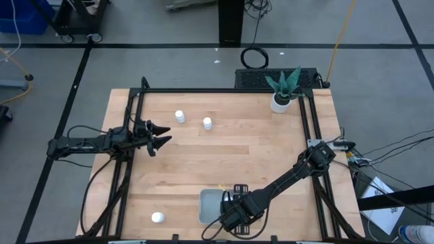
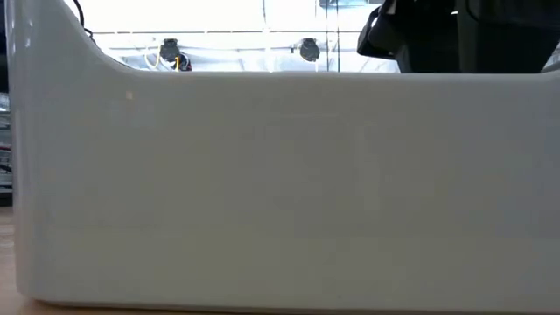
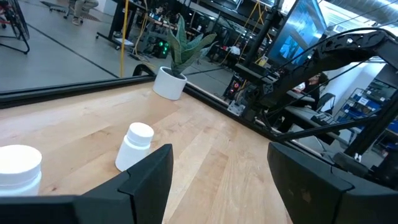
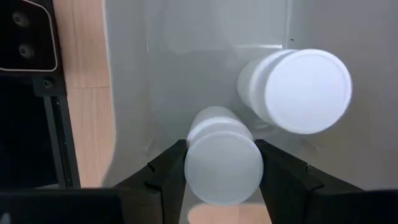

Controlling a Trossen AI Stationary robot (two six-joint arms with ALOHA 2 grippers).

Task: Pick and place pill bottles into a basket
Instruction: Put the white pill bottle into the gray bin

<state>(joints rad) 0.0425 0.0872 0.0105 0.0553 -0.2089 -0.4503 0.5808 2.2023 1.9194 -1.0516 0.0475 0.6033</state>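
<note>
I'm looking down on the table with the right gripper (image 1: 227, 213) hanging over the basket (image 1: 205, 205) at the near edge, the arm reaching in from the right side. Through the right wrist camera I'm seeing its two fingers (image 4: 166, 168) closed on a pill bottle (image 4: 222, 163), one on each flank, holding it above the pale floor of the basket. A second bottle (image 4: 298, 90) is standing upright inside the basket just beside the held one, cap toward the camera. The low camera is giving me little: the basket's wall (image 2: 280, 184) is filling nearly the whole picture, with a dark part of an arm showing above its rim.

To the left of the basket, a lone bottle (image 1: 157, 217) is standing on the bare wood near the table's front-left corner, well apart from both grippers.

Farther up the table, the left gripper (image 1: 161, 135) is sitting at the left side, pointing toward the middle with its fingers spread wide and nothing between them. From the left wrist camera I'm seeing two upright bottles ahead of those fingers (image 3: 149, 180): one (image 3: 134, 146) nearer the middle and another (image 3: 18, 171) at the picture's edge. In the overhead view they are standing near each other (image 1: 180, 116) (image 1: 207, 123) beyond the gripper.

At the far right corner, a white pot with a green plant (image 1: 282, 91) is standing on the table (image 1: 258, 146).
</note>
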